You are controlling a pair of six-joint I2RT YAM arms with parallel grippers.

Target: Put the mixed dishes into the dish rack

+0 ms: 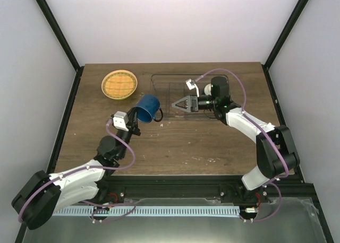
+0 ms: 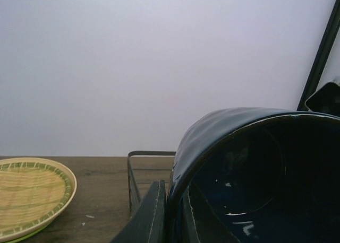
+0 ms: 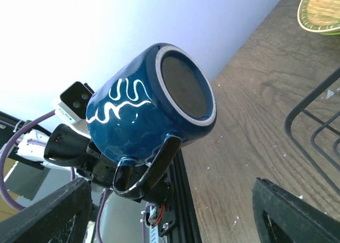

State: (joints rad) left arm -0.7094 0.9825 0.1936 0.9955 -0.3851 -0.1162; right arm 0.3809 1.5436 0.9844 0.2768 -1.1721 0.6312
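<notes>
My left gripper [image 1: 137,115] is shut on the rim of the dark blue handled mug [image 1: 148,107] and holds it tilted above the table, just left of the dish rack [image 1: 159,89]. In the left wrist view one finger [image 2: 151,216] lies outside the mug [image 2: 255,174] and the other inside it. My right gripper [image 1: 176,105] is open and empty over the rack, facing the mug [image 3: 149,110]; its fingers [image 3: 48,216] frame the view. The yellow-orange grid plate [image 1: 119,84] lies at the back left, with a yellow-green rim [image 2: 26,235] under it. I cannot make out the small blue-and-white cup.
The rack's thin wire [image 2: 132,174] stands just beyond the mug, and its corner [image 3: 313,126] lies right of the mug in the right wrist view. The plate [image 3: 321,9] sits near the back wall. Black frame posts [image 1: 53,31] flank the table.
</notes>
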